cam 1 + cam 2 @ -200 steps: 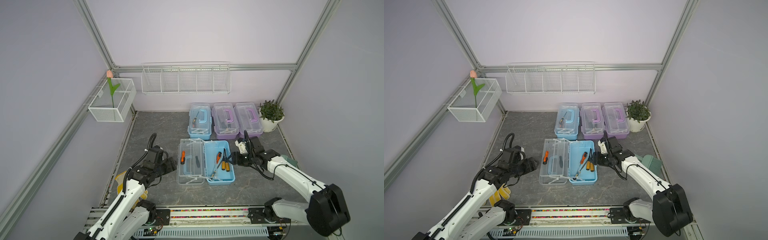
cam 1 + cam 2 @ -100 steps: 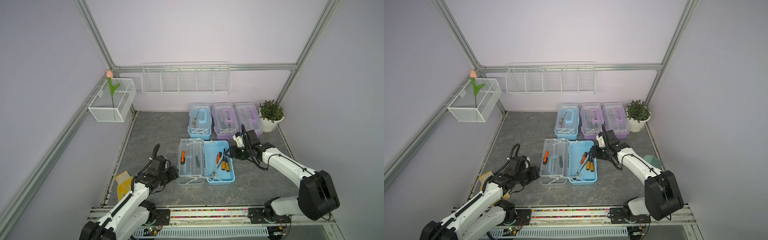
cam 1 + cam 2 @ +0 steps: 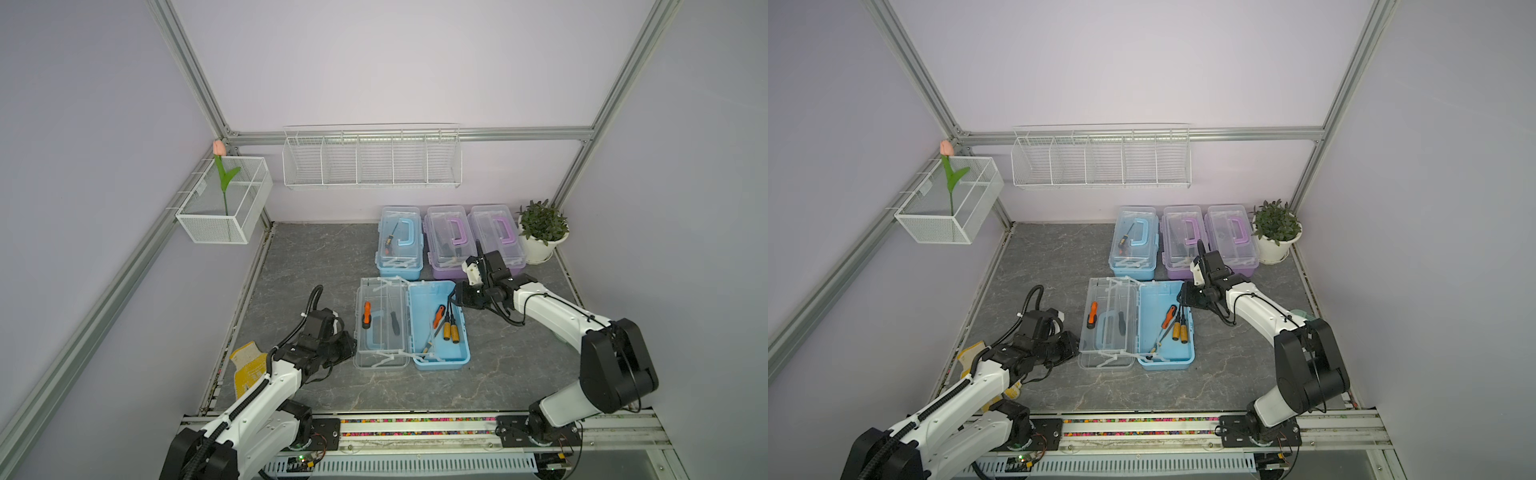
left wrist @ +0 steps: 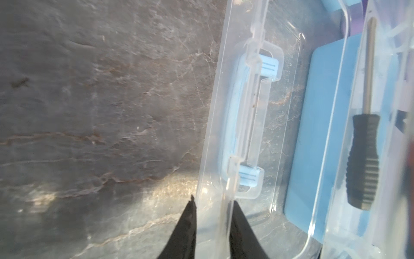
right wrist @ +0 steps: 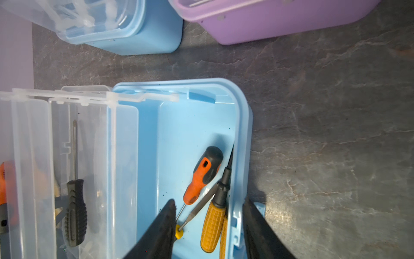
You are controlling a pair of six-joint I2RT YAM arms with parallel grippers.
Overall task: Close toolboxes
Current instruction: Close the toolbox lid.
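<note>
An open light blue toolbox lies mid-table in both top views, base (image 3: 440, 332) on the right and clear lid (image 3: 380, 332) folded flat to the left. Screwdrivers (image 5: 201, 175) lie in the base. My left gripper (image 3: 351, 345) (image 4: 214, 215) is at the lid's outer edge, and its fingers (image 4: 187, 228) are either side of the clear rim (image 4: 224, 125). My right gripper (image 3: 455, 297) (image 5: 209, 203) is open and straddles the base's right wall (image 5: 240, 157), one finger inside and one outside. Three closed toolboxes stand behind: light blue (image 3: 400, 245), purple (image 3: 449, 243), purple (image 3: 494, 232).
A potted plant (image 3: 540, 230) stands at the back right beside the purple boxes. On the back wall hangs a white wire basket (image 3: 372, 158); another holding a tulip (image 3: 226, 203) hangs on the left wall. A yellow object (image 3: 249, 365) lies by the left arm.
My left gripper barely moved at the lid's outer edge, its jaws still astride the rim. My right gripper shifted left and farther back onto the base's wall, jaws somewhat narrower.
</note>
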